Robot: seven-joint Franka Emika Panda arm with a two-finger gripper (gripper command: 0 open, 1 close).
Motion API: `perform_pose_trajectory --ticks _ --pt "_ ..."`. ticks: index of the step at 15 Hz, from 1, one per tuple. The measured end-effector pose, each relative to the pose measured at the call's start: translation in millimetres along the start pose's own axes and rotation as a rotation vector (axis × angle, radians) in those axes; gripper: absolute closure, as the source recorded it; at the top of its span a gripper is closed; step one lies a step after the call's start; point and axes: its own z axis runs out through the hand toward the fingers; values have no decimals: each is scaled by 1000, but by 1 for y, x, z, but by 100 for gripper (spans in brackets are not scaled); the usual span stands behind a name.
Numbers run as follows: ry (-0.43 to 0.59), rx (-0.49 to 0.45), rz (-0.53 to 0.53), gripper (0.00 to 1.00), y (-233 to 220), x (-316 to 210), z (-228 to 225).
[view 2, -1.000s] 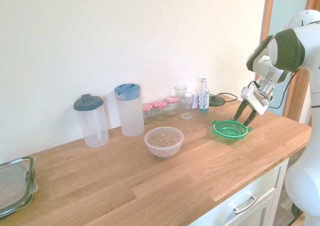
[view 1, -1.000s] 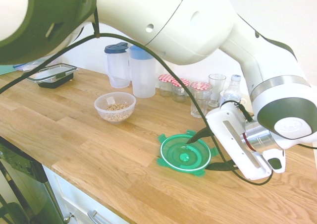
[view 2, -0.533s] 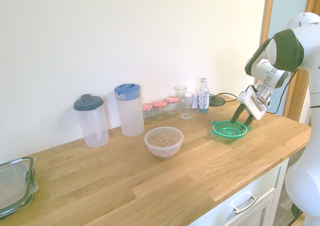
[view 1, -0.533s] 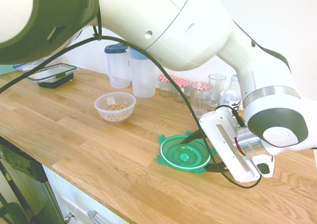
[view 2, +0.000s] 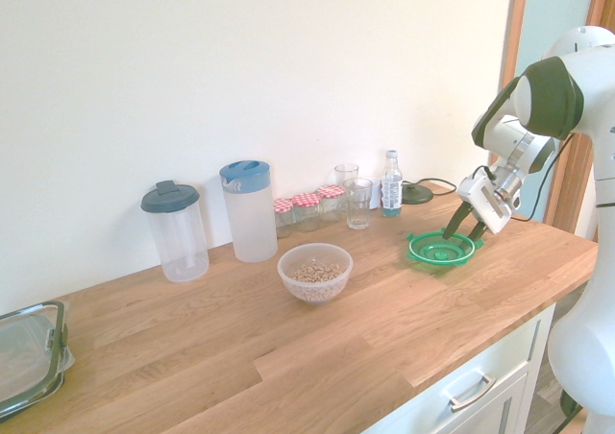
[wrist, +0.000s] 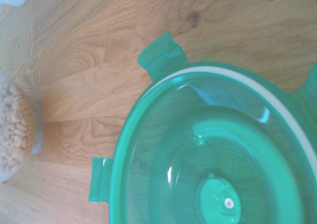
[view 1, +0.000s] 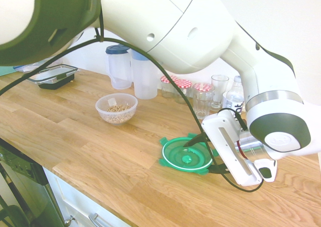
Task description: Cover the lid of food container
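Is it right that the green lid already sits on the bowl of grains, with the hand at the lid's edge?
No. The green lid lies flat on the wooden counter, apart from the bowl, as the first exterior view shows. The hand is at its edge.

The gripper (view 1: 203, 154) sits lower over the lid (view 1: 186, 155) than before, its fingers now straddling the lid's rim.

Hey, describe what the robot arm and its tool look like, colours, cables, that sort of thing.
The arm is glossy white with rounded segments, dark green-black caps at the joints and a silver band near the wrist. A black cable loops along it down to the hand. The tool has a flat white body with a slot and two slim dark fingers.
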Motion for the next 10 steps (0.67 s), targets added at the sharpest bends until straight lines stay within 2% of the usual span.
perform_pose_trajectory --ticks 10 --pt "10 -1 17 100 8 10 8"
